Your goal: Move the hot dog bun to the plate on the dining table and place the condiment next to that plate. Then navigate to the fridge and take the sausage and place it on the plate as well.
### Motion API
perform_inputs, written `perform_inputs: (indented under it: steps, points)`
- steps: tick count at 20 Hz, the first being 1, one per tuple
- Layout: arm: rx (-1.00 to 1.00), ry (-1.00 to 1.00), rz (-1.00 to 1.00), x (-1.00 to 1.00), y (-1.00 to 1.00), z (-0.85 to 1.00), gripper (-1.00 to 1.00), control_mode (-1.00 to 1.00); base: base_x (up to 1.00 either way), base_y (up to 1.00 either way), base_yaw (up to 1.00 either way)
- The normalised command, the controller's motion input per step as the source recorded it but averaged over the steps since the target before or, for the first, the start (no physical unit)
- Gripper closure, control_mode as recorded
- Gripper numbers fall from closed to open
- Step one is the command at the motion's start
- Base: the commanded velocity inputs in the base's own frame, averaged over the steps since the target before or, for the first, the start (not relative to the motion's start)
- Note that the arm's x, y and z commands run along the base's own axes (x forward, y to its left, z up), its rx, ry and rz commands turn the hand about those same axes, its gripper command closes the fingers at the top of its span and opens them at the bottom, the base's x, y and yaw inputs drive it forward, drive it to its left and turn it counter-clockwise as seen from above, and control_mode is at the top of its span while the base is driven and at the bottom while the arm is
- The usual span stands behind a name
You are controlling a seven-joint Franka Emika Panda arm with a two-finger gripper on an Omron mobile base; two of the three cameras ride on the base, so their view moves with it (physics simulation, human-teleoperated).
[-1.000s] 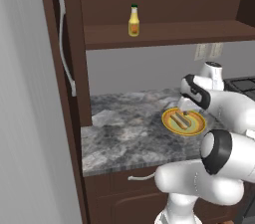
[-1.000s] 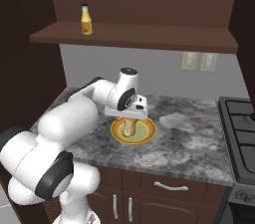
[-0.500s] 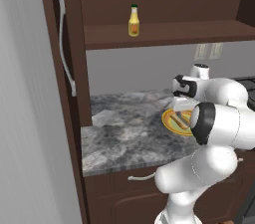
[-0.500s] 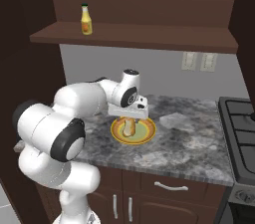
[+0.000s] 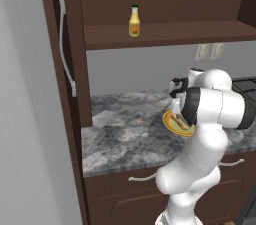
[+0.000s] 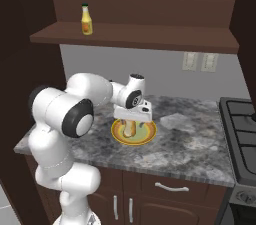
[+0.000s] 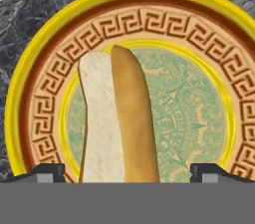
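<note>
The hot dog bun [image 7: 119,118], split lengthwise, lies on a yellow-rimmed patterned plate [image 7: 199,14] on the grey stone counter [image 6: 190,149]. My gripper [image 7: 128,170] hangs open just above the bun, one fingertip on either side of it, touching nothing. From the right base view the gripper [image 6: 132,120] points straight down over the bun [image 6: 130,129] and plate [image 6: 148,136]. The condiment, a yellow bottle [image 5: 134,20], stands upright on the dark shelf above the counter, also seen as the bottle [image 6: 87,19]. The dining table and the sausage are out of view.
A tall dark cabinet panel with a long pale handle [image 5: 65,44] borders the counter's left end. A stove [image 6: 242,129] sits at the right. The wooden shelf [image 6: 150,39] overhangs the counter, and wall outlets [image 6: 200,61] are behind the plate.
The arm's elbow has folded in and swung up, while the hand has sunk a little toward the bun. Jaws stay open; bun, plate and bottle have not moved.
</note>
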Motion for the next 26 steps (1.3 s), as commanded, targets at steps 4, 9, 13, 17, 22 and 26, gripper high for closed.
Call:
perform_inputs:
  steps: [4,9,13,17,22,26]
  points:
    - [0.0,0.0,0.0,0.0,-0.01,-0.41,-1.0,-1.0,0.0,0.0,0.0]
    - [0.0,0.0,0.03,0.0,0.04,-0.24,-1.0,-1.0,0.0,0.0,0.0]
    - [0.0,0.0,0.07,0.0,0.15,-0.15,-1.0,-1.0,0.0,0.0,0.0]
    - [0.0,0.0,0.08,0.0,0.25,-0.17,-1.0,-1.0,0.0,0.0,0.0]
    - [0.0,0.0,0.07,0.0,0.31,-0.18,1.0,-1.0,0.0,0.0,0.0]
    - [0.01,-0.08,0.04,-0.34,0.27,-0.01,1.0,-1.0,0.0,0.0,0.0]
